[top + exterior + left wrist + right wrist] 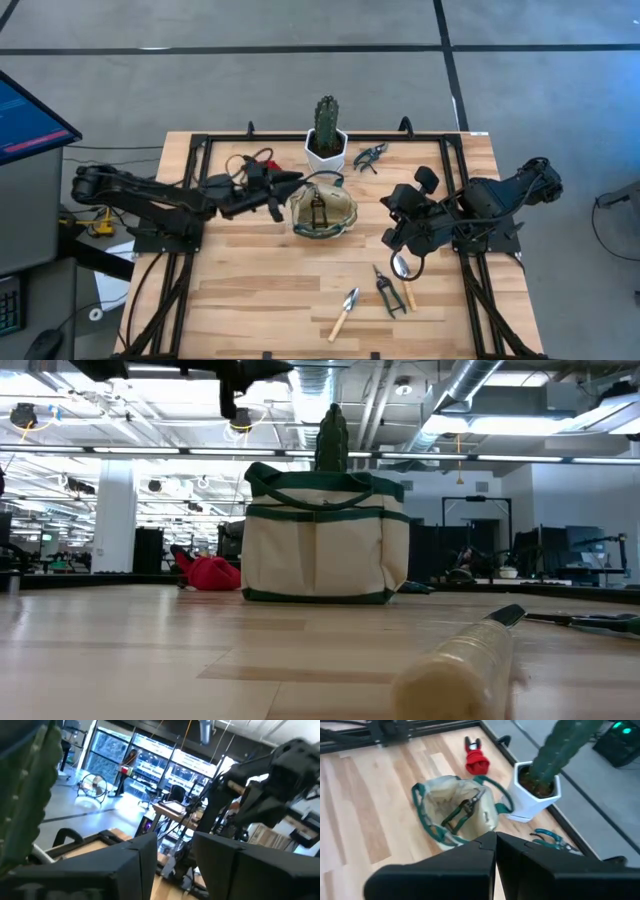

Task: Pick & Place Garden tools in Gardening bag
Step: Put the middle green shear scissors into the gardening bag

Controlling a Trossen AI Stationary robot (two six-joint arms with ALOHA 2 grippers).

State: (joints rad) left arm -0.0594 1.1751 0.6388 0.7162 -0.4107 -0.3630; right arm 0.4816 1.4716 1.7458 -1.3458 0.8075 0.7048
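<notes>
Tool (461,813) inside bag (485,822), apparently.

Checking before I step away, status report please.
Left gripper high over table, jaws apart, empty. Right gripper shut, waiting. Shears in bag. Trowel still out.

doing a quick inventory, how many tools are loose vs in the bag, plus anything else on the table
loose tools: 4 (trowel, dark shears, wooden-handled tool, teal pruners)
red piece: 1
tools in the bag: 1 (dark tool)
gardening bag: 1
potted cactus: 1
total: 8
</notes>
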